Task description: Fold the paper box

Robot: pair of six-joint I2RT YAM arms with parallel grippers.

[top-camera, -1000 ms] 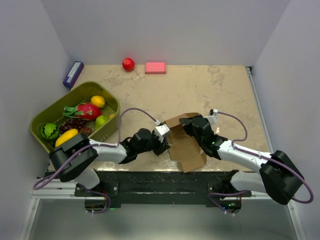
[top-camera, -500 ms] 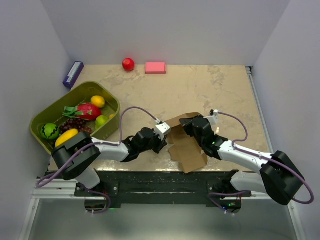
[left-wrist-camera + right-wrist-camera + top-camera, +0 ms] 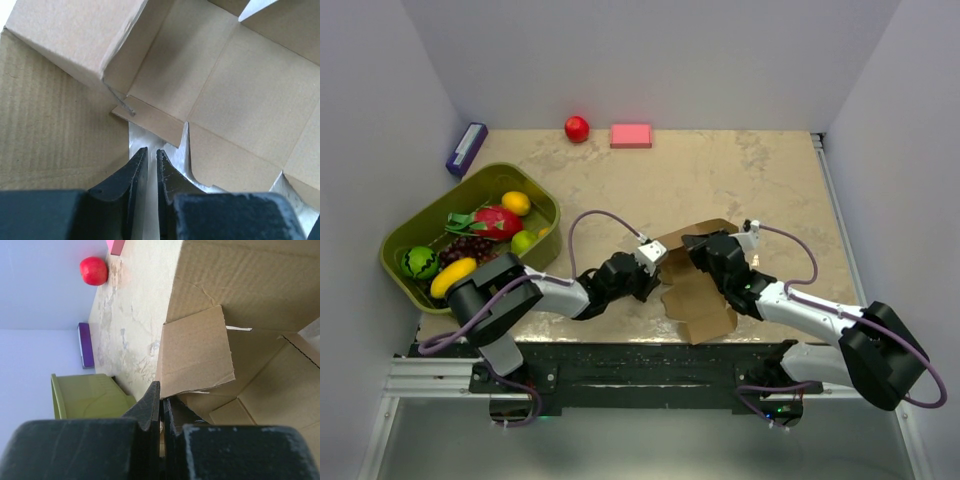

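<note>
The paper box (image 3: 705,300) is a partly folded brown cardboard sheet lying near the table's front edge, with flaps raised at its far end. My left gripper (image 3: 658,272) is at the box's left edge. In the left wrist view its jaws (image 3: 150,152) are nearly together with only table showing between them, just short of a small flap of the box (image 3: 240,100). My right gripper (image 3: 693,246) is at the box's far end. In the right wrist view it (image 3: 161,390) is shut on the edge of a raised flap (image 3: 200,350).
A green basket (image 3: 542,197) of fruit stands at the left, also in the right wrist view (image 3: 85,395). A red apple (image 3: 577,128), a pink block (image 3: 631,135) and a purple box (image 3: 466,148) lie along the back wall.
My left gripper has moved slightly toward the back, still at the box's left edge. My right gripper has kept its hold on the flap, and the box has shifted slightly.
</note>
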